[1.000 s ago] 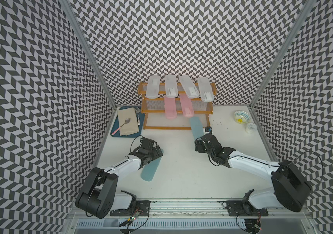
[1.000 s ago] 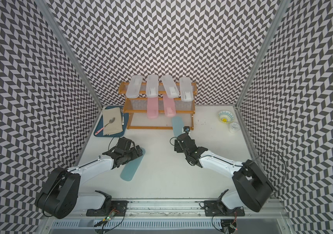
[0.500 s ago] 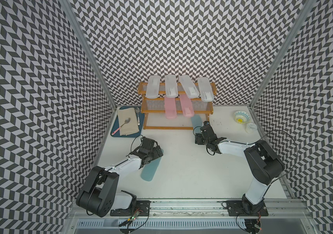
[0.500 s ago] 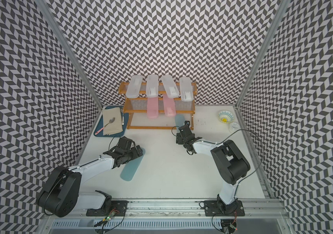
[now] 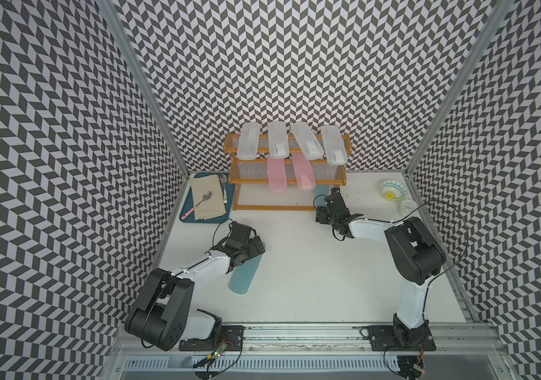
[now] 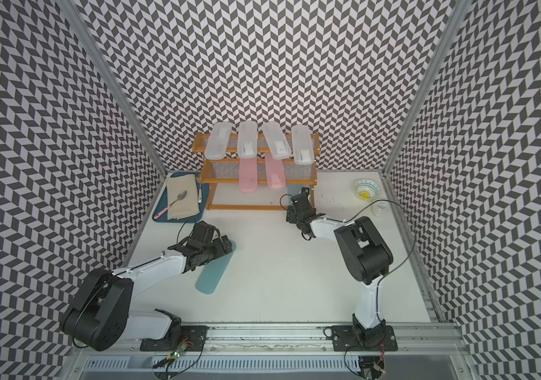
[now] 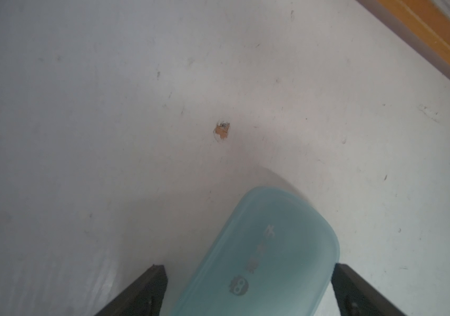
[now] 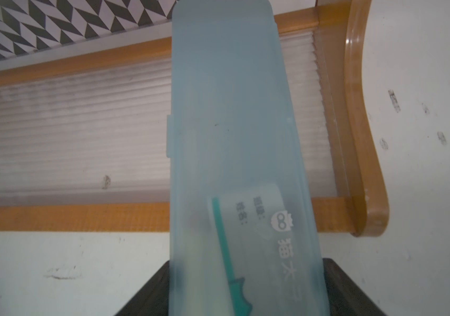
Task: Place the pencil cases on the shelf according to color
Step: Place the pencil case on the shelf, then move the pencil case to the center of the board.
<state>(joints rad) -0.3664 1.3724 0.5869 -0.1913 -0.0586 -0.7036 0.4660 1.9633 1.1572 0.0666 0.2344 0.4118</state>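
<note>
**Shelf's lowest tier, one case going in.** The right pincer (image 5: pixel 332 194) clamps the near end of a long, flat, translucent teal-blue pencil case (image 8: pixel 234 131) at the lower right corner of the three-tier orange-framed wooden shelf (image 5: pixel 275 207), centre frame in both top views. The case's long axis points straight away from the pincer and across the shelf's front rail. Its far end lies over the pale mesh bottom tier (image 8: pixel 81 123), close to the shelf's right-hand end; whether it rests on the mesh cannot be told. So aligned, the placing looks to need only a push along the case's length and a release.

Lower left of centre, the left pincer (image 5: pixel 257 246) stands wide open, fingers either side of one end of a second teal-blue case (image 5: pixel 244 273). That case lies flat on the white worktop (image 5: pixel 328 279), its length running diagonally back under that arm, well apart from the shelf; the left arm is much the nearer to it. Four frosted white cases (image 5: pixel 247 141) fill the top tier, two pink cases (image 5: pixel 275 177) the middle.
</note>
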